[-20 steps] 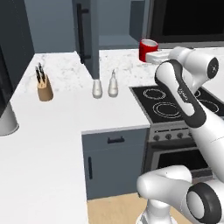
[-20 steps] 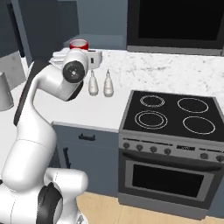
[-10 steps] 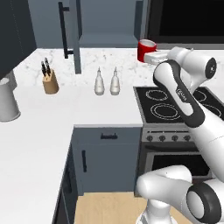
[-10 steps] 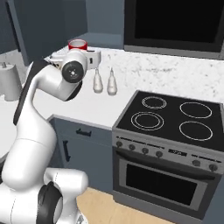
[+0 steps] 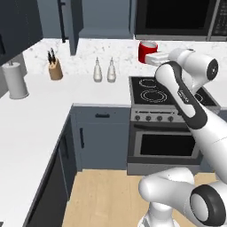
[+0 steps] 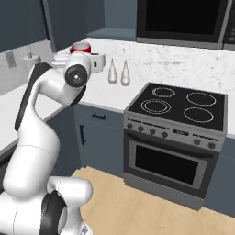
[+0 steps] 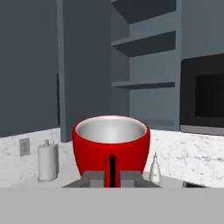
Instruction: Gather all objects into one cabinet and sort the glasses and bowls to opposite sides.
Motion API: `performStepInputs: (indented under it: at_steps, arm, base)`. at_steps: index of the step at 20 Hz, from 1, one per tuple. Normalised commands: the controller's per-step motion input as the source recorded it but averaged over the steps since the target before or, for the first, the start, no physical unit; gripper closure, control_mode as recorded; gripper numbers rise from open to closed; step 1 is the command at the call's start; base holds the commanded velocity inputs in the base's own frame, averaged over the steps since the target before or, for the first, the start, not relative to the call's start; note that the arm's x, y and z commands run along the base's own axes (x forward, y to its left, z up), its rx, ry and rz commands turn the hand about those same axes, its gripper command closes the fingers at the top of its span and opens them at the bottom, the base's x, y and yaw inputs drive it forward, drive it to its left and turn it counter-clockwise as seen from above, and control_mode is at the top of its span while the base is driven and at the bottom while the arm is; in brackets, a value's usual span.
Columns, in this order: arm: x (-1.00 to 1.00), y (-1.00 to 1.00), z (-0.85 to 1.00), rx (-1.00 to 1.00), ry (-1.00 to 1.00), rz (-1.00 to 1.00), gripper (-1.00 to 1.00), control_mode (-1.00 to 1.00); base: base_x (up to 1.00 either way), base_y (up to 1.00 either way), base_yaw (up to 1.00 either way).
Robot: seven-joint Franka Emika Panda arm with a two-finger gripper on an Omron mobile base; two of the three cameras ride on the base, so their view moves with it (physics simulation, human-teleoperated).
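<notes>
Fingertips visible in front of glossy red mug (image 7: pixel 111 148); gripper (image 7: pixel 111 174) clamped tight on mug handle. Mug held upright, high above white counter (image 5: pixel 53 95), open slate-blue cabinet (image 7: pixel 144 65) shelves ahead, free air between.

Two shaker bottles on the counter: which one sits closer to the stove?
The right-hand shaker bottle, next to the stove; its twin stands on its far side, toward the knife block.

Base views look down from left and right behind the arm, sharing the stove (image 5: pixel 170 91) (image 6: pixel 181 103); hand view faces the cabinet shelves (image 7: pixel 144 43) closely.
</notes>
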Motion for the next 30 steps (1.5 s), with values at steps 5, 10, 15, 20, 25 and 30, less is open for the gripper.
performStepInputs:
  at_steps: [5,10,15,20,25,30]
  arm:
    - [0.0,0.0,0.0,0.0,0.0,0.0,1.0,1.0]
    - [0.0,0.0,0.0,0.0,0.0,0.0,1.0,1.0]
    - [0.0,0.0,0.0,0.0,0.0,0.0,1.0,1.0]
    - [0.0,0.0,0.0,0.0,0.0,0.0,1.0,1.0]
    - [0.0,0.0,0.0,0.0,0.0,0.0,1.0,1.0]
    - [0.0,0.0,0.0,0.0,0.0,0.0,1.0,1.0]
  base:
    - [-1.0,0.0,0.17]
    - [-1.0,0.22,0.18]
    - [-1.0,0.28,0.18]
    - [-1.0,0.34,0.21]
    - [-0.79,0.14,0.33]
    - [-0.49,-0.01,0.46]
